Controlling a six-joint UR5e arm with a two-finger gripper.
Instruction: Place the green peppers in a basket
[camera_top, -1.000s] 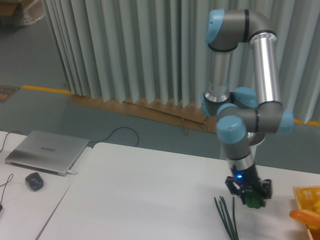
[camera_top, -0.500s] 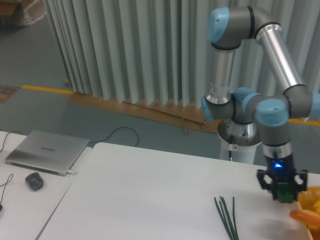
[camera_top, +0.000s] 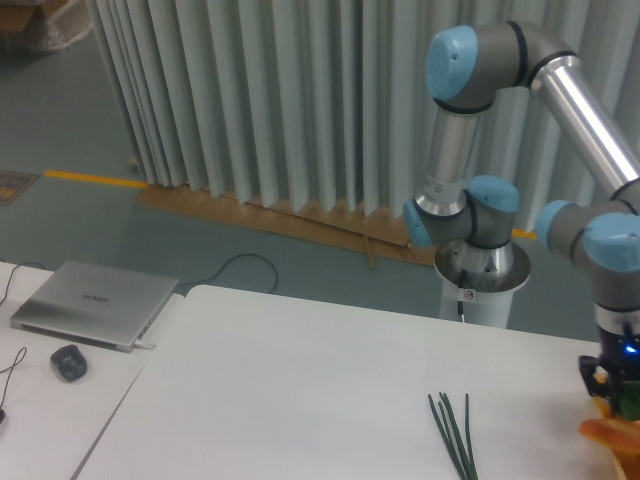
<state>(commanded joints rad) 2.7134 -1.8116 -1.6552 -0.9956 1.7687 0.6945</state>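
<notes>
the gripper (camera_top: 622, 385) at the far right edge holds the green pepper (camera_top: 630, 397) between its fingers, above the orange basket (camera_top: 612, 440). carrying looks done; lowering and release into the basket remain.

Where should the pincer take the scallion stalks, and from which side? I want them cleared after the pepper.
Probably from straight above, across the scallion stalks where they bunch together low in the frame. They lie flat on the white table and fan apart at the far tips, so closing sideways across the bundle gathers most.
</notes>
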